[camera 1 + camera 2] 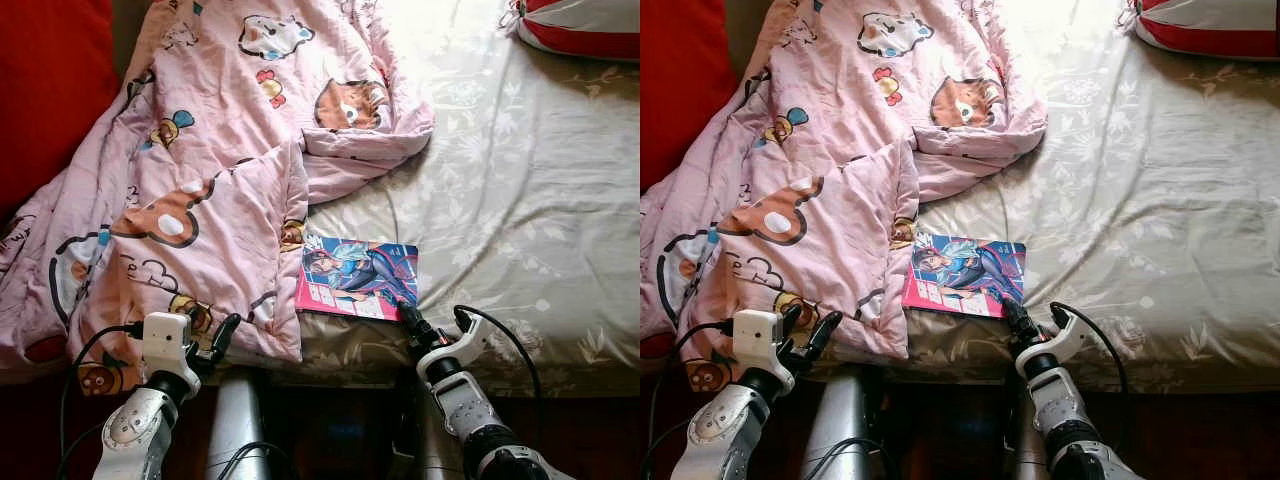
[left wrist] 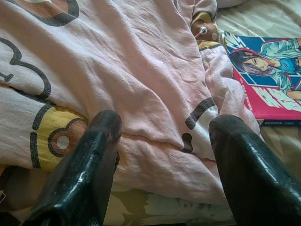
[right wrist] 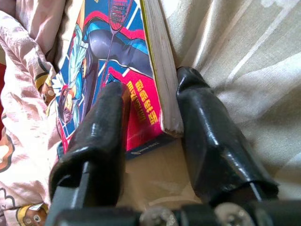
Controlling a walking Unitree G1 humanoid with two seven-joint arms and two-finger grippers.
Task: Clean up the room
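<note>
Right gripper [image 1: 412, 322] is at the near right corner of the flat, glossy comic book with the blue and pink illustrated cover [image 1: 358, 277], and the wrist view shows its two black fingers [image 3: 96, 136] straddling that corner: one lies over the cover, the other sits beside the page edge, jaws narrow but with a sliver of gap, so I would call it not quite clamped. That comic book lies flat on the pale floral bed sheet [image 1: 520, 200] close to the bed's near edge, its long side running roughly along that edge, its left end just beside the crumpled pink cartoon-print quilt [image 1: 190, 190]. Left gripper [image 1: 215, 345] hovers well left of the comic book, fingers spread wide over the quilt's hem, holding nothing. So the book lies directly ahead of the right arm, the nearer one by far; closing there looks like the coming move.
</note>
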